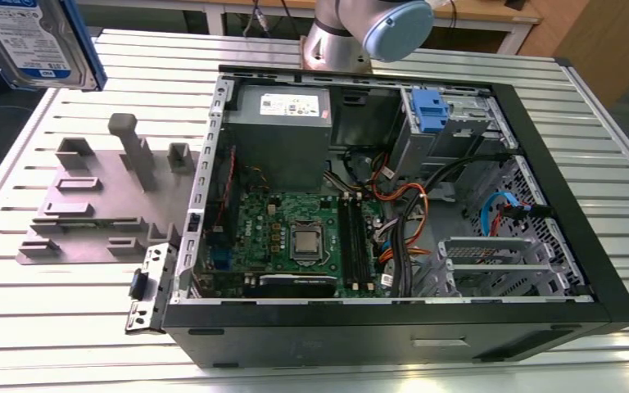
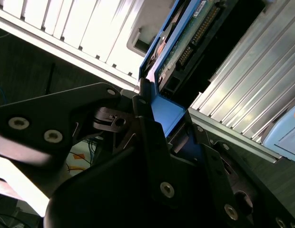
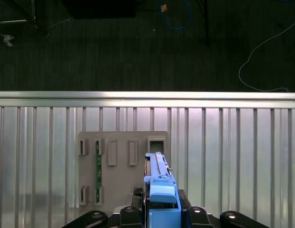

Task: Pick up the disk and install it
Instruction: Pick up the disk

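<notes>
A slatted aluminium table (image 1: 52,327) carries a grey slotted stand (image 1: 96,196) on the exterior view's left, just beside an open black computer case (image 1: 402,323) lying on its side, exposing a green motherboard (image 1: 271,221), grey power supply (image 1: 282,123), tangled cables (image 1: 402,201) and small blue clip (image 1: 429,110).

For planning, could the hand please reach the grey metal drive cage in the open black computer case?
Probably yes: the black computer case lies open, its grey metal drive cage uncovered; the hand holds the silver blue-railed disk.

Was clearly a robotics lab: slotted aluminium table (image 1: 63,327), open PC case (image 1: 402,327) on it, arm (image 1: 342,41) standing at its 12 o'clock, wooden desk (image 1: 490,15) beyond.
</notes>
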{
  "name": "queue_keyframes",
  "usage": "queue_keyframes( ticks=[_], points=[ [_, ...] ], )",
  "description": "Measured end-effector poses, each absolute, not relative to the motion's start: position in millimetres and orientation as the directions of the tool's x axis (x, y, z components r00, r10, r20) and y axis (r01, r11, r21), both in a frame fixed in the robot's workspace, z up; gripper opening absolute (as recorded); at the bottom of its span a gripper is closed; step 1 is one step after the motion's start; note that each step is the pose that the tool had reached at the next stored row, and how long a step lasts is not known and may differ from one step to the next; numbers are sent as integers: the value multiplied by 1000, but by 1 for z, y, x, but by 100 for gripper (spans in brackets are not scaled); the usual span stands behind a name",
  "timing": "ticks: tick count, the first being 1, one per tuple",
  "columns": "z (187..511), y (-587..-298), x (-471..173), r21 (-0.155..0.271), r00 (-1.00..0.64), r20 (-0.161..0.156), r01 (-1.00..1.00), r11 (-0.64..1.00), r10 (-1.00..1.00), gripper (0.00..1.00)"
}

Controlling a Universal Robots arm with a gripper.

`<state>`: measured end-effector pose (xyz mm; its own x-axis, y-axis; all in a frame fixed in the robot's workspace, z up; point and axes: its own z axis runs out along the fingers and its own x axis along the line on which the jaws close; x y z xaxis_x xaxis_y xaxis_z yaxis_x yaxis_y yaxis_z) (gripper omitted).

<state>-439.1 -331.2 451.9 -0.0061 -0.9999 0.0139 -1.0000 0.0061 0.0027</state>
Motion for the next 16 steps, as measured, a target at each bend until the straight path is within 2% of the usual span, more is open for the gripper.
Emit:
queue_keyframes(
  ticks=[16],
  points=[
    [457,-331,-439,3,-6,14,-1000,6,-1000,36]
  ],
)
